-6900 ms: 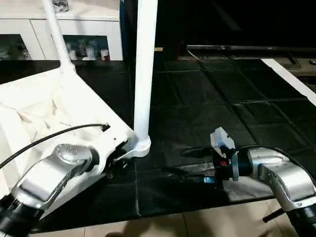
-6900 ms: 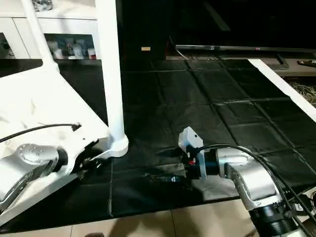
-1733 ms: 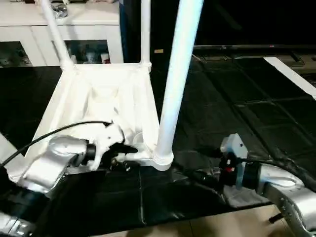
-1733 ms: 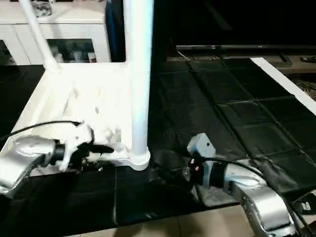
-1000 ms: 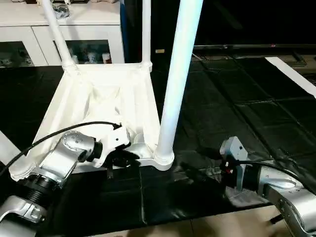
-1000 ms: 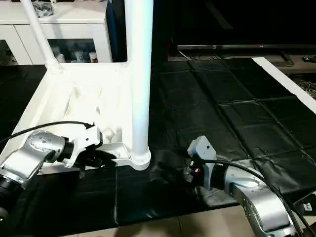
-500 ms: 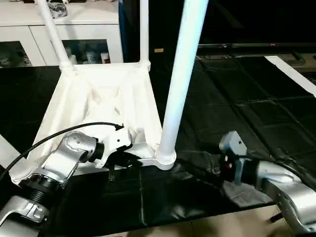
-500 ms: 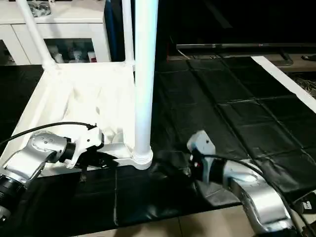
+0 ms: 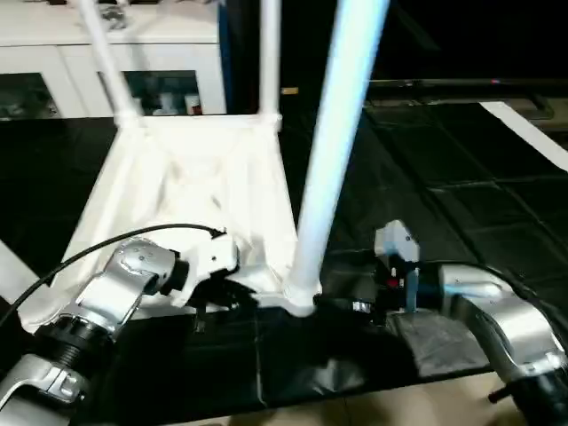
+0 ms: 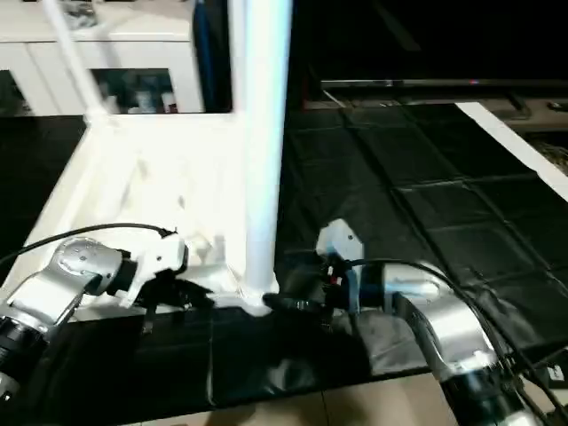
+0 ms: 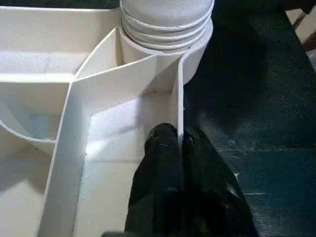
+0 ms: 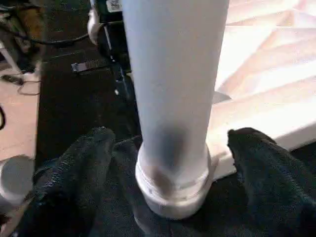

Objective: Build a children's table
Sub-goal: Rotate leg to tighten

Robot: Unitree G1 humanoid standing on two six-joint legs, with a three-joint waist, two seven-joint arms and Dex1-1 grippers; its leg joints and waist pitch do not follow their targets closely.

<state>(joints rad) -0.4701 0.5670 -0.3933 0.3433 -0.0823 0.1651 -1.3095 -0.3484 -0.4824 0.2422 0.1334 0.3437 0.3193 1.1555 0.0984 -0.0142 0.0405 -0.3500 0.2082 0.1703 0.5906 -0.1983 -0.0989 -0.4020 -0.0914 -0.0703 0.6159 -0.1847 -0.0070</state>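
Your tabletop (image 9: pixel 191 182) lies upside down on the black mat (image 9: pixel 444 195), ribbed underside facing up, on the left half of the scene. Four legs stand in its corner sockets: the near-right leg (image 9: pixel 333 133) rises closest to you, the near-left one shows partly at the left edge, and two thinner-looking ones sit at the far-left (image 9: pixel 106 62) and far-right (image 9: pixel 269 58) corners. Your left gripper (image 11: pixel 181 148) is pressed together on the thin rim wall of the tabletop, just beside the near-right socket. Your right gripper (image 12: pixel 170 143) is spread wide, one finger (image 12: pixel 81 163) on each side of the near-right leg's flared base, and you cannot tell from here whether the pads touch it. Beyond the mat, a white cabinet (image 9: pixel 53 62) with glass doors stands at the far left
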